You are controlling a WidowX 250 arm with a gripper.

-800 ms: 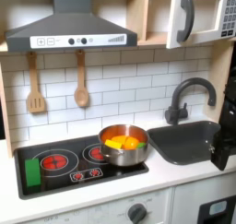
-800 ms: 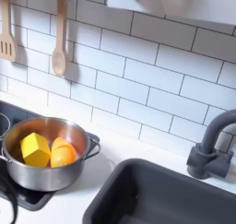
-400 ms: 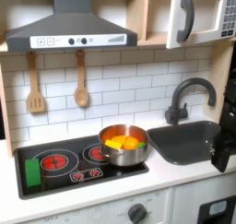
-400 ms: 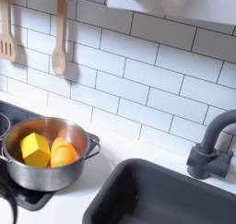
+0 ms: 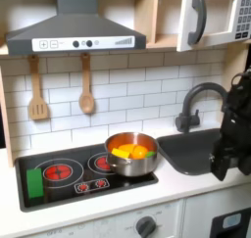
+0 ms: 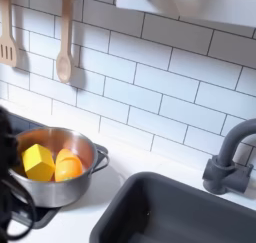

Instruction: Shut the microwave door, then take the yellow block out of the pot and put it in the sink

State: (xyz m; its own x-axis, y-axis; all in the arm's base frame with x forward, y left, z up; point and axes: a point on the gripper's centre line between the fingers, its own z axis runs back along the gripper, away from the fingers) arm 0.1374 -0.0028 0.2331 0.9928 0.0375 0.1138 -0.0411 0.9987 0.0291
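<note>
The white microwave door (image 5: 214, 17), with its grey bar handle (image 5: 197, 20), stands open at the first exterior view's top right. The silver pot (image 5: 130, 154) (image 6: 48, 187) stands on the stove's right burner. Inside it the yellow block (image 6: 38, 162) sits beside an orange piece (image 6: 68, 168). To the right lies the dark grey sink (image 5: 199, 150) (image 6: 175, 212). My black arm hangs over the sink's right end, its gripper (image 5: 222, 167) low and blurred. Its fingers cannot be made out. A dark blurred part of the arm (image 6: 8, 182) covers the second exterior view's left edge, in front of the pot.
A dark curved faucet (image 5: 199, 101) (image 6: 231, 155) stands behind the sink. A black stove top (image 5: 69, 173) with red burners and a green piece (image 5: 35, 184) lies left of the pot. Two wooden utensils (image 5: 86, 85) hang on the tiled wall under a grey hood (image 5: 78, 26).
My arm has swung in from the first exterior view's right edge, leftward and taller over the sink. In the second exterior view its dark shape has risen along the left edge.
</note>
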